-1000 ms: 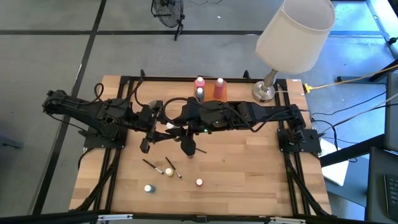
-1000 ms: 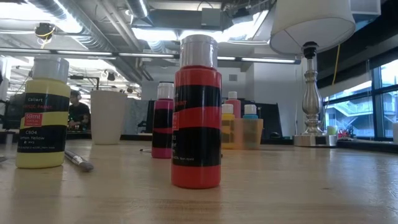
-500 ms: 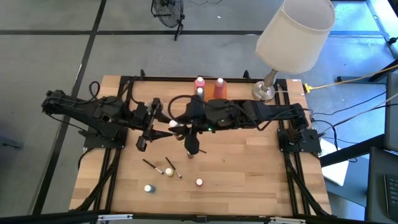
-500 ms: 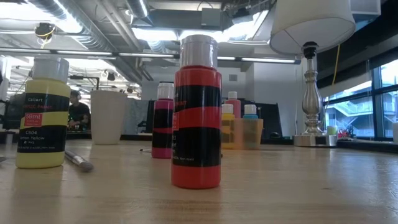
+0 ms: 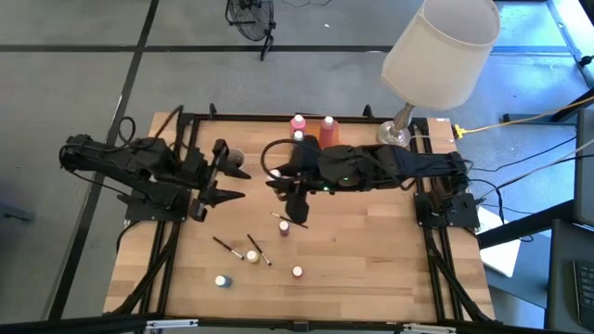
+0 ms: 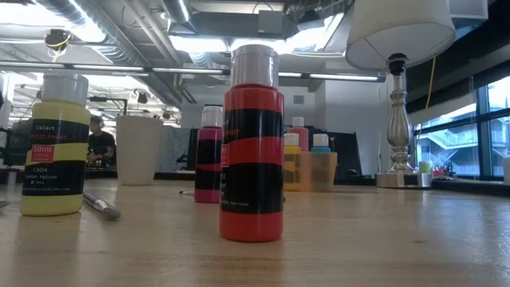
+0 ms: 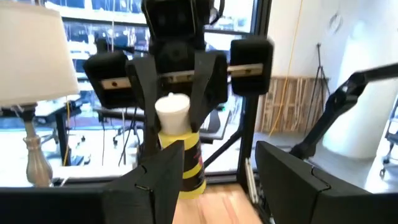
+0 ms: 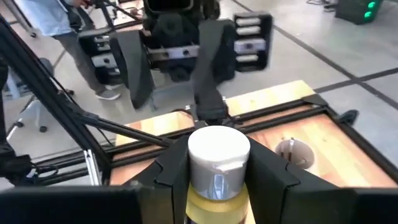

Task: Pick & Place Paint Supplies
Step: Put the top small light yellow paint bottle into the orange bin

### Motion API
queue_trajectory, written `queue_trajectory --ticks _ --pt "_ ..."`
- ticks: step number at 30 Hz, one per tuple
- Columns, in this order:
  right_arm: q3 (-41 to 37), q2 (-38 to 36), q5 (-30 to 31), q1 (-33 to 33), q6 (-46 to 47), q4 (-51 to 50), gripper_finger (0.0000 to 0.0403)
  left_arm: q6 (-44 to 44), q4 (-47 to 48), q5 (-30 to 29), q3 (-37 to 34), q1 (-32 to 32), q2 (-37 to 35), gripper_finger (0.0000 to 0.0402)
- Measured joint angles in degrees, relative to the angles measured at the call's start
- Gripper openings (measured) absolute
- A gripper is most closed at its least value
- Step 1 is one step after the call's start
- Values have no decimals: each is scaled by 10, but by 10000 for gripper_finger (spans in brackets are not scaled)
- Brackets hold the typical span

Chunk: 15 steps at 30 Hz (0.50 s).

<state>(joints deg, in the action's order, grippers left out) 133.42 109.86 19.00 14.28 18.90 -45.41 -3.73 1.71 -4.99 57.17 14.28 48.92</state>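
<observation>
My right gripper [image 8: 217, 165] is shut on a small yellow paint bottle [image 8: 217, 155] with a white cap, above the middle of the table [image 5: 371, 232]. In the left wrist view the same bottle [image 7: 180, 155] faces my left gripper [image 7: 221, 149]. That gripper is open with nothing between its fingers and sits left of centre in the high view [image 5: 225, 176]. On the table stand a red bottle [image 6: 251, 143], a yellow bottle [image 6: 54, 143] and a pink bottle [image 6: 209, 155]. A brush [image 6: 100, 206] lies flat. My right gripper pinches the yellow bottle's white cap [image 8: 214, 202] between its two fingers, one on each side. The fingers come at it nearly level from the table's right side. The bottle stands about upright, cap up, lifted clear of the table.
A white-shaded lamp [image 5: 436, 51] stands at the far right corner. Pink and orange bottles [image 5: 311, 128] stand at the far edge. Brushes [image 5: 258, 250] and small capped bottles [image 5: 297, 272] are scattered on the near half. A brush [image 5: 292, 220] and a white-capped pink bottle [image 5: 284, 227] are mid-table.
The two grippers have drawn apart. My left gripper has gone back toward the table's left edge. My right gripper has gone toward the right and far side with the yellow bottle. A brush and a white-capped pink bottle that it hid now show.
</observation>
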Motion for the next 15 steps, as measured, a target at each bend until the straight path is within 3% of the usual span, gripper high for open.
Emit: queue_trajectory --ticks 15 --pt "0 -103 184 37 19 -164 122 0 36 -26 0 0 -26 194"
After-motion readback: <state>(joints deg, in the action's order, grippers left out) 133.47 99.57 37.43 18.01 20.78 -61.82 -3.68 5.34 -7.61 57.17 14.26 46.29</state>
